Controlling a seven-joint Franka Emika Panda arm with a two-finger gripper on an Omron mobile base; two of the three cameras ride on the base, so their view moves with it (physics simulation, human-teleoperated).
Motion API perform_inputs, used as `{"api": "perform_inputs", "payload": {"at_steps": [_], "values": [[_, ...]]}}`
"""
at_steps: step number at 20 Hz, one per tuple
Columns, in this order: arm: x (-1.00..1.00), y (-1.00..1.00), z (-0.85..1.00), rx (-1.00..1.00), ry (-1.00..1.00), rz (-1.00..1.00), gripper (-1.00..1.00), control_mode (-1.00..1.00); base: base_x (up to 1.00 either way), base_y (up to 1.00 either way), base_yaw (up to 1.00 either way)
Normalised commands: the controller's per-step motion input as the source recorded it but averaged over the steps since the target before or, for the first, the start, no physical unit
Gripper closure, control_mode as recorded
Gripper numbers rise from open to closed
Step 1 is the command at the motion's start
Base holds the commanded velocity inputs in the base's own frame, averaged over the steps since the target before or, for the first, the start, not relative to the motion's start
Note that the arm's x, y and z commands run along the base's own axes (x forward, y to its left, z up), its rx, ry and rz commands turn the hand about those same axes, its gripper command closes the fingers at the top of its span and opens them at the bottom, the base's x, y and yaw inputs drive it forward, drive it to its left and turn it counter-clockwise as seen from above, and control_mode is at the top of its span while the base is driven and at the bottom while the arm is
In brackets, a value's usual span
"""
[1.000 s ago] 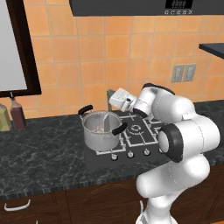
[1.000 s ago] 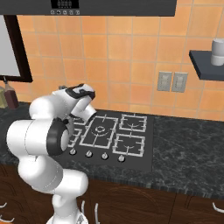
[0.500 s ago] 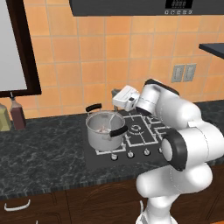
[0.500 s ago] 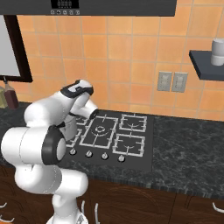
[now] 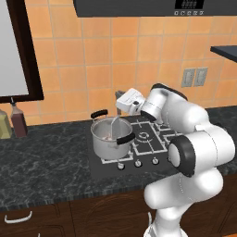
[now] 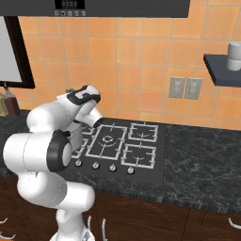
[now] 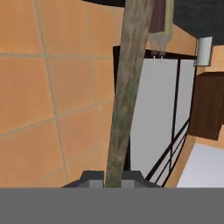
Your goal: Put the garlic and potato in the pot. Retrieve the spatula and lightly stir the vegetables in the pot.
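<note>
And here's the pot [image 5: 110, 140], shiny steel with two black handles, sitting on the front-left burner of the stove [image 5: 148, 139]. The arm reaches over from the right, and its gripper [image 5: 124, 105] hangs just above and behind the pot's rim. In the hand view the gripper [image 7: 112, 178] is clamped tight on the spatula [image 7: 127, 94], the brownish handle running straight up between the two dark tips. From the left base view, the spatula [image 5: 114, 126] slants down from the hand into the pot, light grey blade end inside the steel wall. Something small and pinkish lies at the bottom of the pot, likely the garlic [image 5: 108, 137], though it's too small to be sure. The potato can't be made out.

From the right base view the arm's own bulk covers most of the pot; the stove [image 6: 136, 146] shows its three other burners bare. Two bottles [image 5: 14, 122] stand close together at the far left of the dark counter [image 5: 46, 157].
</note>
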Motion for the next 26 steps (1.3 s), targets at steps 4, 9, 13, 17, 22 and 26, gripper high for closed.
{"api": "perform_inputs", "payload": {"at_steps": [4, 9, 13, 17, 22, 26], "values": [[0.00, 0.25, 0.08, 0.11, -0.12, 0.03, 1.00, -1.00, 0.00, 0.00, 0.00], [0.00, 0.05, -0.04, 0.04, -0.11, 0.00, 1.00, -1.00, 0.00, 0.00, 0.00], [0.00, 0.00, -0.46, 0.00, -0.05, 0.00, 1.00, -1.00, 0.00, 0.00, 0.00], [-0.07, 0.00, -0.25, 0.00, -0.03, 0.00, 1.00, -1.00, 0.00, 0.00, 0.00], [-0.32, 0.00, 0.82, 0.00, -0.18, 0.00, 1.00, -1.00, 0.00, 0.00, 0.00], [0.01, 0.00, 0.21, -0.02, -0.04, -0.01, 1.00, -1.00, 0.00, 0.00, 0.00]]}}
